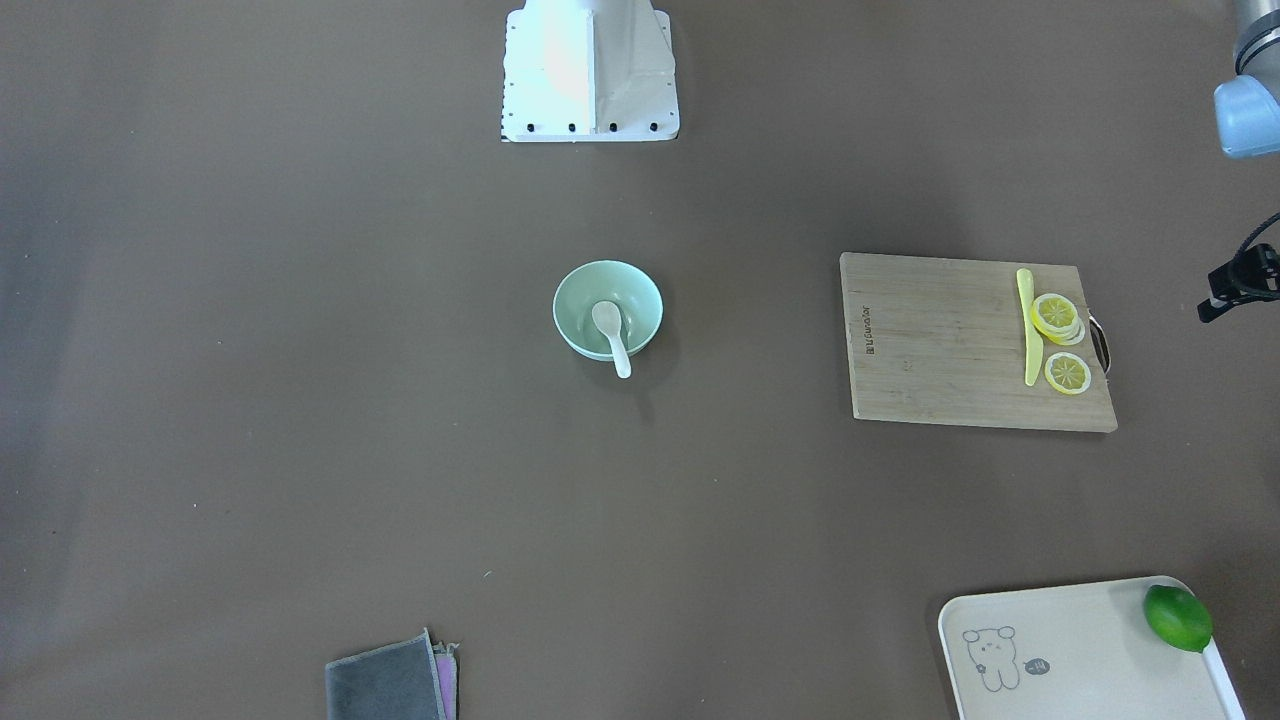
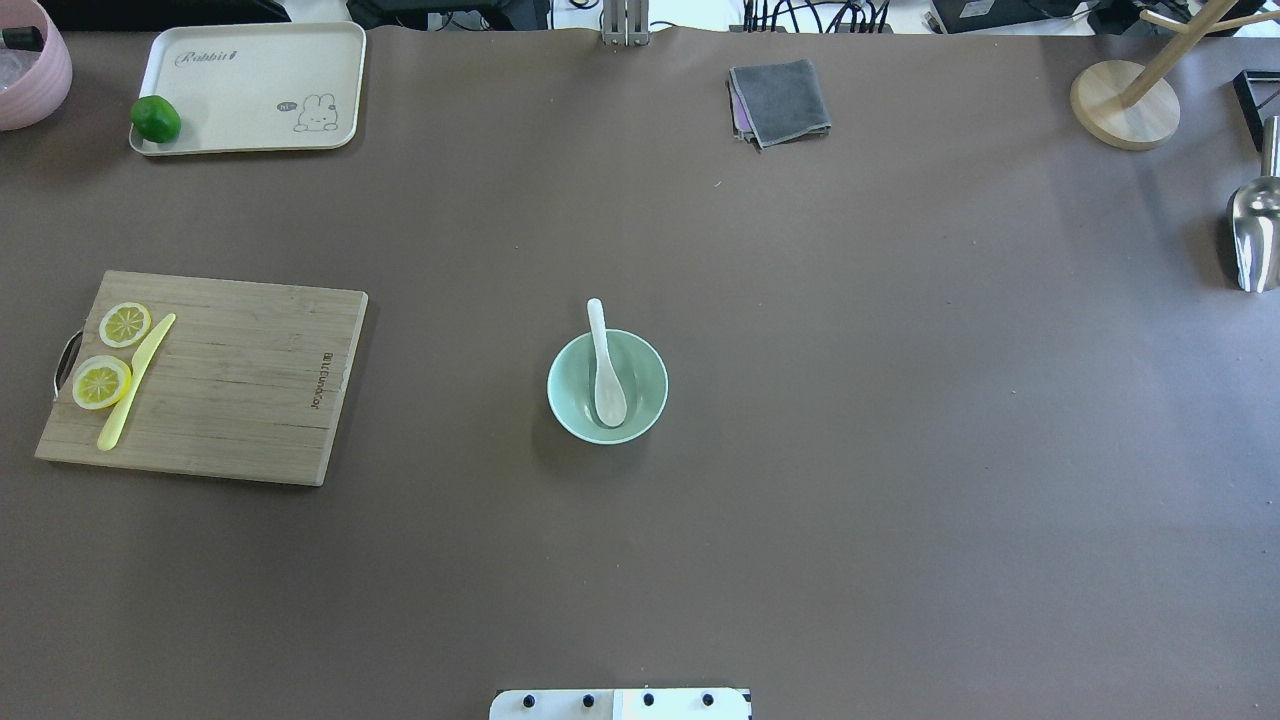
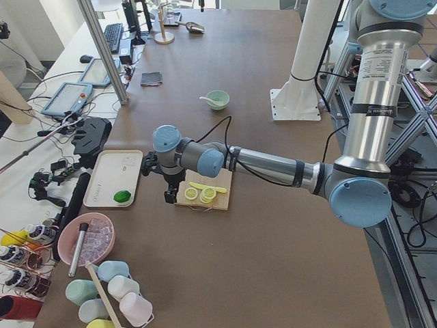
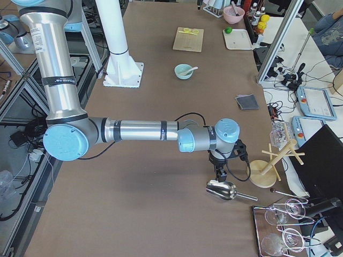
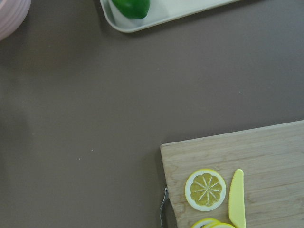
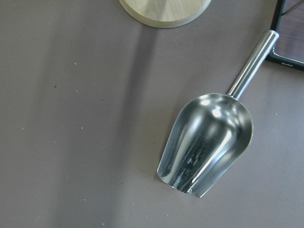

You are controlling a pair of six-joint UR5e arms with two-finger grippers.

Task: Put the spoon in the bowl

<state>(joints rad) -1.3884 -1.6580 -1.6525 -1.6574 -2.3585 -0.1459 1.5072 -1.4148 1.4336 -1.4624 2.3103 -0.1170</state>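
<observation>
The white spoon [image 2: 605, 370] lies in the mint-green bowl [image 2: 648, 385] at the table's middle, scoop down inside and handle resting over the far rim. Both also show in the front view, spoon [image 1: 610, 335] and bowl [image 1: 640, 298]. No gripper is near them. My left gripper [image 3: 169, 197] hangs over the table beside the cutting board's handle end. My right gripper [image 4: 220, 175] hangs well above a metal scoop. I cannot tell whether either is open or shut. The wrist views show no fingers.
A wooden cutting board [image 2: 230, 385] with lemon slices [image 2: 102, 382] and a yellow knife [image 2: 135, 384] lies at the left. A tray [image 2: 250, 95] holds a lime [image 2: 156, 119]. A grey cloth [image 2: 780, 100], a wooden stand [image 2: 1124, 104] and the metal scoop [image 2: 1255, 235] sit far and right.
</observation>
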